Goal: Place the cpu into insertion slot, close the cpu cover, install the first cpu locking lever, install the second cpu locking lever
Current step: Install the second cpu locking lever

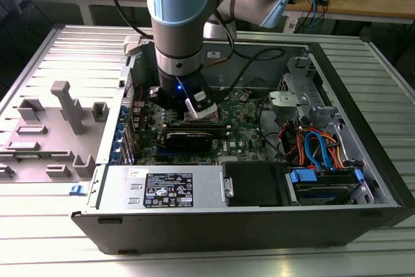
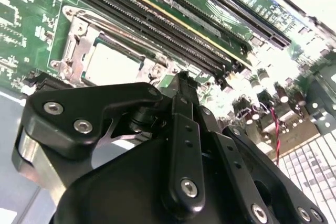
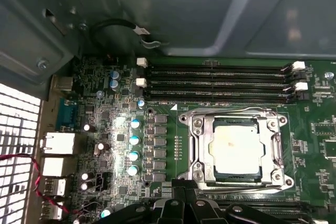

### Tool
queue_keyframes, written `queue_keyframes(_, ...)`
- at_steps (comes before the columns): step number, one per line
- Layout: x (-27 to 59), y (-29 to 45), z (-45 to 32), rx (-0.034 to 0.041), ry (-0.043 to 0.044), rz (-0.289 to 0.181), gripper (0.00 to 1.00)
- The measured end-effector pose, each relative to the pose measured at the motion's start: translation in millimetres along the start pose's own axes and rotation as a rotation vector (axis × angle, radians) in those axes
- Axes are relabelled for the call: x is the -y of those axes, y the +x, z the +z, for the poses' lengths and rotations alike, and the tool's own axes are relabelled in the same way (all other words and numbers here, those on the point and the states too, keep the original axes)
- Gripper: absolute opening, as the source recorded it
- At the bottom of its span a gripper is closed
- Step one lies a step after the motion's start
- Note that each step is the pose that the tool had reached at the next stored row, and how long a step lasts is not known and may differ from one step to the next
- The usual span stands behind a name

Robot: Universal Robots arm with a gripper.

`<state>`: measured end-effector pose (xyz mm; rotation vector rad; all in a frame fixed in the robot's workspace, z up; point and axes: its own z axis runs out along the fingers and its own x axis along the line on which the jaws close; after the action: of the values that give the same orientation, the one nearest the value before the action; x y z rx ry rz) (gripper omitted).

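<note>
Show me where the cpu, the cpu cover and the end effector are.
cpu (image 3: 235, 150), first wrist view, middle of its silver-grey metal top.
cpu cover (image 3: 202, 148), first wrist view, side bar of the silvery frame beside the chip.
end effector (image 2: 181, 85), second wrist view, tip of the black fingers above the board.

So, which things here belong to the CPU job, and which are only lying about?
Belongs to the job:
- cpu, seated in the insertion slot
- cpu cover, down around the chip
- gripper, low beside the socket

Just there:
- memory slots
- blue cables
- grey fixture blocks
</note>
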<state>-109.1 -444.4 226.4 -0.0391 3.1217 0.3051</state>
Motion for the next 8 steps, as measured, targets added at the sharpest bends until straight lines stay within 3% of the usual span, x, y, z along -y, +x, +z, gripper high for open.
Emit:
queue_keyframes(5,-1.9,-0.1,-9.6,0.0001,0.0000,0.000,0.11)
queue_keyframes(8,-2.1,-0.1,-10.5,0.0000,-0.0003,0.000,0.11)
